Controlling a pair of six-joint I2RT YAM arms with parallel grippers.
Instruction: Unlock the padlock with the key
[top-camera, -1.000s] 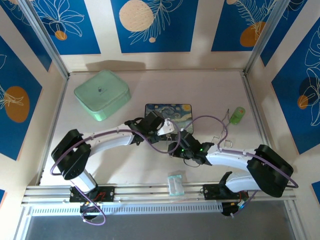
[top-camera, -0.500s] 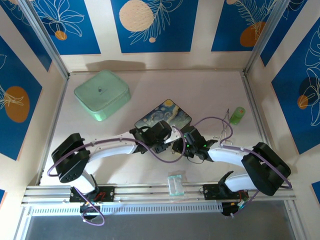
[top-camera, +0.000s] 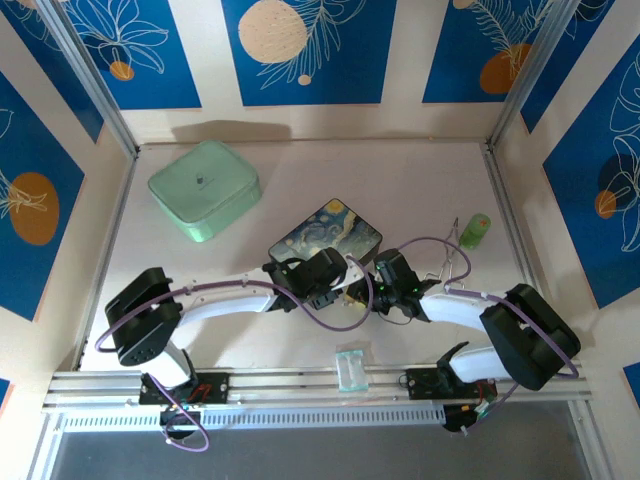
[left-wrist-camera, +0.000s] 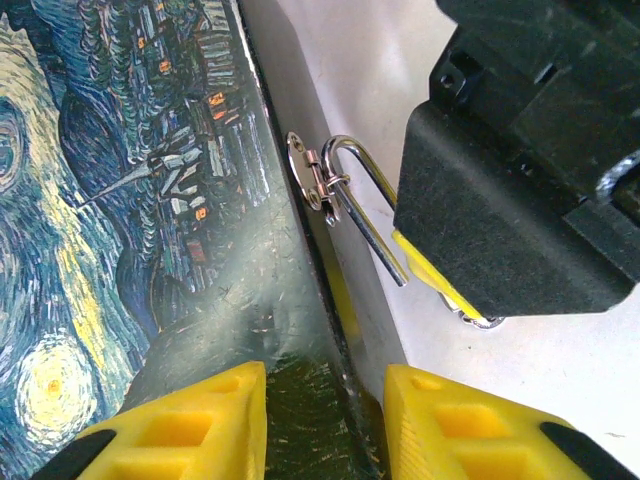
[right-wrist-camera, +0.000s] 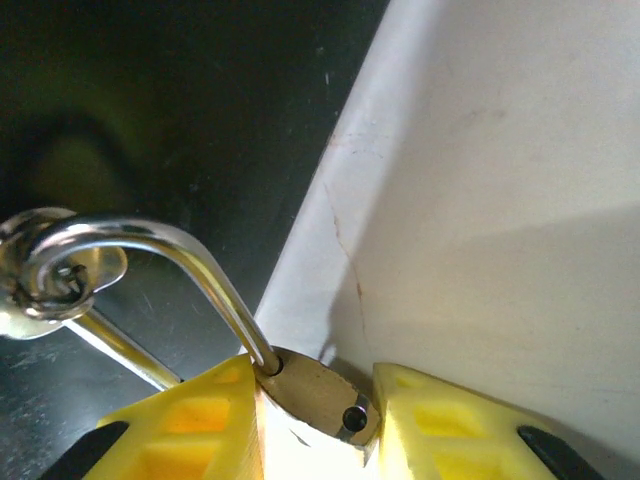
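Brass padlock (right-wrist-camera: 318, 395) is pinched by the right gripper (right-wrist-camera: 315, 425), shackle (right-wrist-camera: 190, 260) through the hasp (right-wrist-camera: 40, 275); starry-night tin (left-wrist-camera: 120, 200) is clamped at its edge by the left gripper (left-wrist-camera: 325, 420).

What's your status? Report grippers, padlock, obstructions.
Left gripper clamped on tin edge. Right gripper shut on padlock body. Shackle through hasp on tin; locked or open, can't tell. No obstruction seen.

Top camera high overhead, looking down, wide; wrist cameras close-up, both sharing padlock (right-wrist-camera: 310, 392) at tin (left-wrist-camera: 130, 200) edge.
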